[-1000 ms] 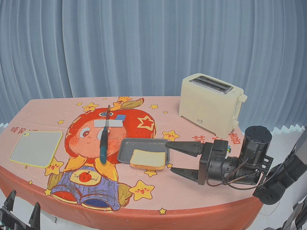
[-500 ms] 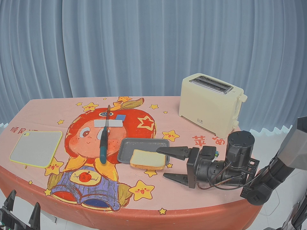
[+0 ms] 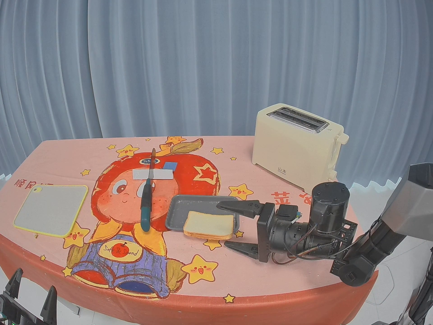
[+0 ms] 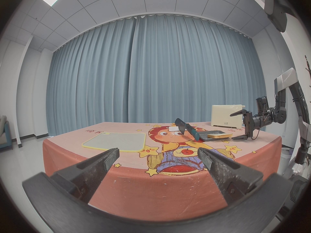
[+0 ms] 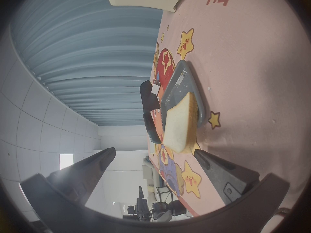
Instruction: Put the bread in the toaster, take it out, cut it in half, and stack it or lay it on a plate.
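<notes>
On the tabletop (image 3: 252, 280): one square slice of pale bread (image 3: 209, 225); one cream plastic toaster (image 3: 295, 149), with two slots (image 3: 297, 119) in its top; one dark grey rectangular metal tray (image 3: 198, 202); one knife with a teal handle (image 3: 146, 199); one pale rectangular cutting board with a yellow-green rim (image 3: 50, 210); one small light grey rectangular block (image 3: 153, 174). Two black grippers, namely left gripper (image 4: 158, 151) and right gripper (image 3: 222, 225), with two fingers (image 4: 226, 170) on each.

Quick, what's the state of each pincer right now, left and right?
Left pincer: open, holding nothing.
Right pincer: open, holding nothing, close to the bread.
</notes>
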`<state>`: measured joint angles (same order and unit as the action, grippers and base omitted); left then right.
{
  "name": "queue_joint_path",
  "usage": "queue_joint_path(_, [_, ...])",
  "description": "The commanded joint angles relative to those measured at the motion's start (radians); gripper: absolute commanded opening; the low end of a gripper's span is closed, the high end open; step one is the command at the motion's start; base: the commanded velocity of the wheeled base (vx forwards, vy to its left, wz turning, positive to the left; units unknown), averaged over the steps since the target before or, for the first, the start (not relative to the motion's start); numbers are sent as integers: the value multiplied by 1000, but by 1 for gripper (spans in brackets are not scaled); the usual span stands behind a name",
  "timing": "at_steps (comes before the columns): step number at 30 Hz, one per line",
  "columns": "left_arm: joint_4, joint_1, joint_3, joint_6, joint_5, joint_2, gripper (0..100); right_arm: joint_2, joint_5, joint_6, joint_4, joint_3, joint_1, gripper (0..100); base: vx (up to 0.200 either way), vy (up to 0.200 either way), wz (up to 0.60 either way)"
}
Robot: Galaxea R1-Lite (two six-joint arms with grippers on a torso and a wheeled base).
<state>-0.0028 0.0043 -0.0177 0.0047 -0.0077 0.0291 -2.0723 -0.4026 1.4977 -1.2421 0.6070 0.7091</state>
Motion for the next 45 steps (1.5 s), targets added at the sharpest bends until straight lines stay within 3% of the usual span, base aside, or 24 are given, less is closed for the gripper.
queue_joint_path(1, [1,0,18,0,0,2,100,-9,-1,12,0,23,-8,100,0,0,0])
queue_joint_path(13, [0,0,18,0,0,2,100,-34,-2,27,101,103,-10,100,0,0,0])
queue_joint_path(24, [0,-1,18,0,0,2,100,-38,-4,35,104,99,-14,100,0,0,0])
queue_joint_path(26, [0,0,18,0,0,2,100,-40,-1,35,161,102,-2,100,0,0,0])
queue_joint_path(27, [0,0,18,0,0,2,100,-38,-1,35,176,106,-2,0,0,0,0])
queue_joint_path(45, [0,0,18,0,0,2,100,-38,1,32,220,134,0,0,0,0,0])
